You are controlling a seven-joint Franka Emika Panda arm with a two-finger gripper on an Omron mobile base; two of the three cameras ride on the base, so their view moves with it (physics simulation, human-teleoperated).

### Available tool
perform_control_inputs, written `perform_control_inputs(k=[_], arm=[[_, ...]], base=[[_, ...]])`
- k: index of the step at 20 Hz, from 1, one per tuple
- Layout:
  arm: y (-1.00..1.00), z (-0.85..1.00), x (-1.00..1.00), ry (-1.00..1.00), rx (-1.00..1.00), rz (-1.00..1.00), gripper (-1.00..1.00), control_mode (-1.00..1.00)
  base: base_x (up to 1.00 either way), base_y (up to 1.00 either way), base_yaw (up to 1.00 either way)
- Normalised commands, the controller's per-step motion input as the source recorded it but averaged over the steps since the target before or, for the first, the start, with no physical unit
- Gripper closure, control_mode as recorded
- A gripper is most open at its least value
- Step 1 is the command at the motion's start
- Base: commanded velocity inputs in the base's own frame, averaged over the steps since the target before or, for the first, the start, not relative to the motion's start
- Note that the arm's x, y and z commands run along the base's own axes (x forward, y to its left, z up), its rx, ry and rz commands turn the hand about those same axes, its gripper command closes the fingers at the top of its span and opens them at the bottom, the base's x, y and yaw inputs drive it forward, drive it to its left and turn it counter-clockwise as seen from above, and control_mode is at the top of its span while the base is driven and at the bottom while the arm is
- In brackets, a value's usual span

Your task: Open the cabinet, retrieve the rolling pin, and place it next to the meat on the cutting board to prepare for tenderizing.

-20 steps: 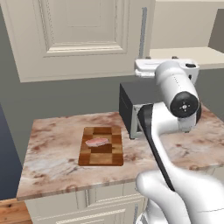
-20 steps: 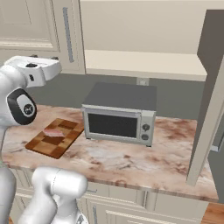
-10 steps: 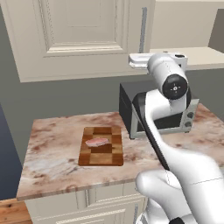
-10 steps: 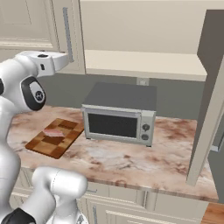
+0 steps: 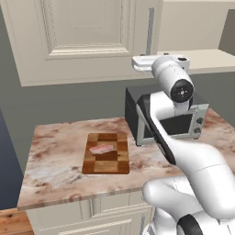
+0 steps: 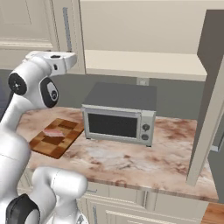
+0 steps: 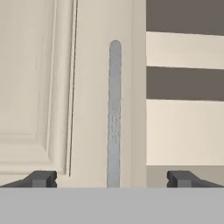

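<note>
Left base view: the arm reaches up from the lower right, and its gripper [image 5: 137, 64] sits level with the bottom of the closed left door of the cabinet [image 5: 87, 36], close to the door's grey bar handle [image 5: 150, 31]. On the marble counter [image 5: 55, 156] lies the cutting board [image 5: 106, 153], with the meat [image 5: 101, 148] on its upper half. A grey toaster oven [image 5: 158, 114] stands just right of the board, partly behind the arm.

Right base view: the hand is near the handle's lower end. The cabinet's right door [image 6: 209, 100] stands swung open at the right edge, showing a plain beige shelf above the toaster oven. The rolling pin may be somewhere inside, but I cannot make it out.

Hand view: the camera faces the door panel straight on. The two dark fingertips [image 7: 41, 178] stand spread wide apart with the handle running between them, and they hold nothing.
</note>
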Motion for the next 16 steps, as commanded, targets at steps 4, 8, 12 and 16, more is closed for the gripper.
perform_control_inputs(k=[4, 8, 12, 16], arm=[[0.00, 0.00, 0.51, 0.00, 0.00, 0.02, -1.00, -1.00], [0.00, 0.00, 0.48, 0.00, 0.00, 0.02, -1.00, -1.00], [0.00, 0.00, 0.40, 0.00, 0.02, 0.04, -1.00, -1.00], [0.00, 0.00, 0.41, 0.00, 0.03, 0.04, -1.00, -1.00]], base=[[0.00, 0.00, 0.00], [0.00, 0.00, 0.00], [0.00, 0.00, 0.00], [0.00, 0.00, 0.00]])
